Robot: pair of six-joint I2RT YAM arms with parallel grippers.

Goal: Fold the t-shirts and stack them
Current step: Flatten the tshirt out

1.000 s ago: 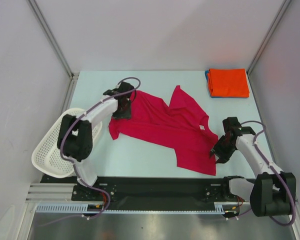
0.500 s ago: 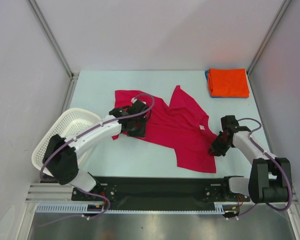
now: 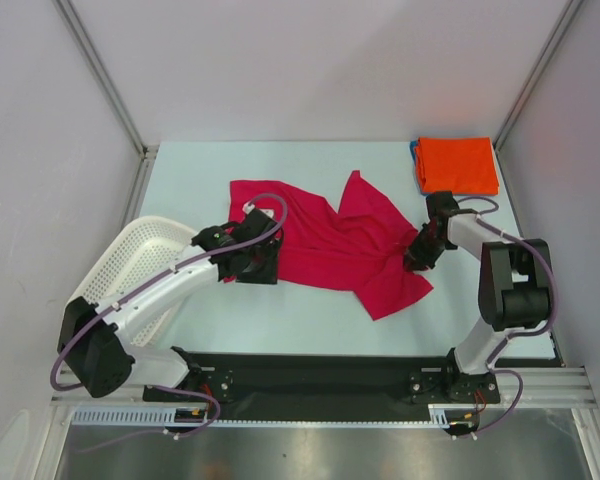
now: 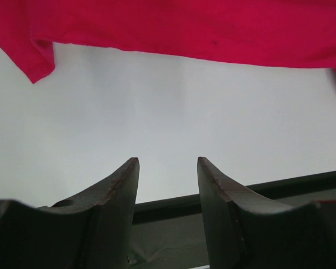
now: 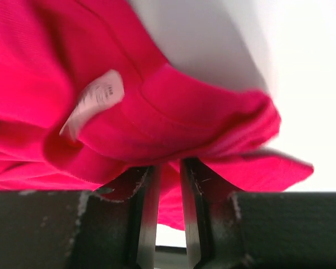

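The right gripper (image 3: pixel 418 254) has swung toward the table's (image 3: pixel 290 315) far side, dragging the red t-shirt's (image 3: pixel 315 238) near corner inward. Nearest, the left gripper (image 4: pixel 168 168) hangs open and empty over bare table at the shirt's near edge. Only the right wrist view shows narrow jaws slightly apart at the cloth beside the neck label (image 5: pixel 94 100). The shirt lies crumpled mid-table. This is probably spreading before folding, so the left should next grasp its side. Farthest, a folded orange t-shirt (image 3: pixel 458 165) tops a blue one (image 3: pixel 416 150).
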